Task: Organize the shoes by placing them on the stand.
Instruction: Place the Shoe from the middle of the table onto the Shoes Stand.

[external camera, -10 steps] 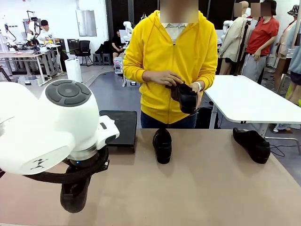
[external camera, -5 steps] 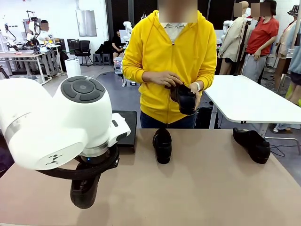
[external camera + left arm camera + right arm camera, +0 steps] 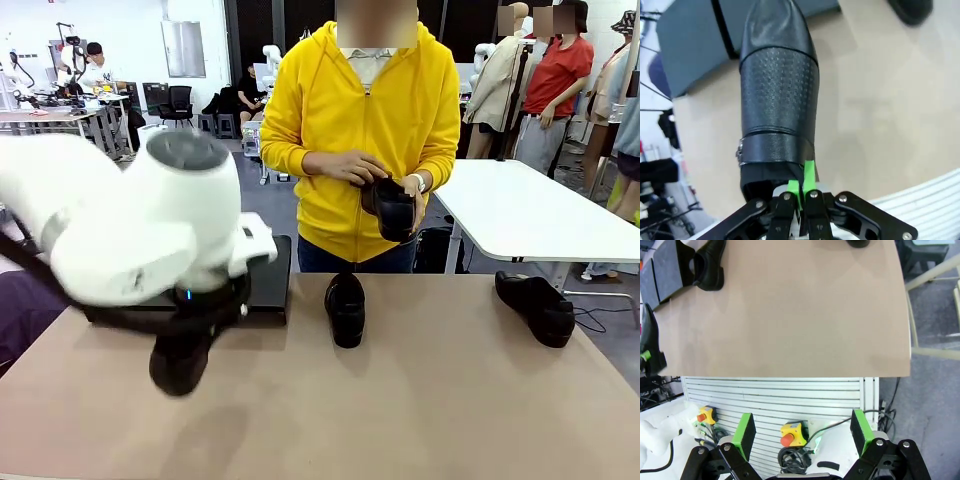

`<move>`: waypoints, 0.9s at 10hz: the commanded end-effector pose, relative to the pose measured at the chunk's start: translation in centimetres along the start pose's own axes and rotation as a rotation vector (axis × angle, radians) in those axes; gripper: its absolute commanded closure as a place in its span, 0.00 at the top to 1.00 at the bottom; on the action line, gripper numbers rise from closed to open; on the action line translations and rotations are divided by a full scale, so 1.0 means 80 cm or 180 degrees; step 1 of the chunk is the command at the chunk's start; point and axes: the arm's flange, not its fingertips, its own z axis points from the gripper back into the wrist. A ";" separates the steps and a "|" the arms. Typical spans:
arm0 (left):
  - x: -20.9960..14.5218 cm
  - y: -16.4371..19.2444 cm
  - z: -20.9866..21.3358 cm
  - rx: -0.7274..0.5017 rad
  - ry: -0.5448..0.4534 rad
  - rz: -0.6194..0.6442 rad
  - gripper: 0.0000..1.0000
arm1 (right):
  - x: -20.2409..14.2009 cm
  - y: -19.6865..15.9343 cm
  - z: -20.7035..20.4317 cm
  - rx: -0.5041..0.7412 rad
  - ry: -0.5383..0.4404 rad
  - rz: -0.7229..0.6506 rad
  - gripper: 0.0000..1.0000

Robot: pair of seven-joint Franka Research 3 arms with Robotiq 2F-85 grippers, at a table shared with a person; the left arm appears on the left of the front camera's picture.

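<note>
At the left side of the surface (image 3: 430, 400), the left hand (image 3: 801, 189) is clenched on the heel end of the first shoe (image 3: 777, 95). It holds the shoe in the air over the near-left part. In the left wrist view the toe points toward the stand (image 3: 266, 268). The stand sits at the far left edge, and what shows of its top past the arm is bare, so as far as can be seen no shoe has been placed on it. The task looks barely begun: this shoe is lifted but not yet set down, and three more are left.

The second shoe (image 3: 346, 308) rests at the middle of the far edge, just beside the stand's right end. Beyond that edge, the person's hands (image 3: 350, 167) hold the third shoe (image 3: 392, 208). The fourth shoe (image 3: 537, 307) lies near the far right corner. The right hand (image 3: 803, 432) is released, with its jaws spread wide and nothing between them, up over the robot's side of the surface.
</note>
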 end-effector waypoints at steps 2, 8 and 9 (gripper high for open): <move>0.140 0.065 -0.007 -0.0019 -0.0286 0.0025 0.00 | 0.000 0.000 0.001 0.0049 0.0004 -0.0003 1.00; 0.233 0.102 -0.095 0.0123 -0.0309 0.1060 0.00 | 0.000 0.000 0.001 0.0049 0.0004 -0.0003 1.00; 0.233 0.100 -0.106 0.0300 -0.0462 0.1164 0.00 | 0.000 0.000 0.001 0.0049 0.0004 -0.0003 1.00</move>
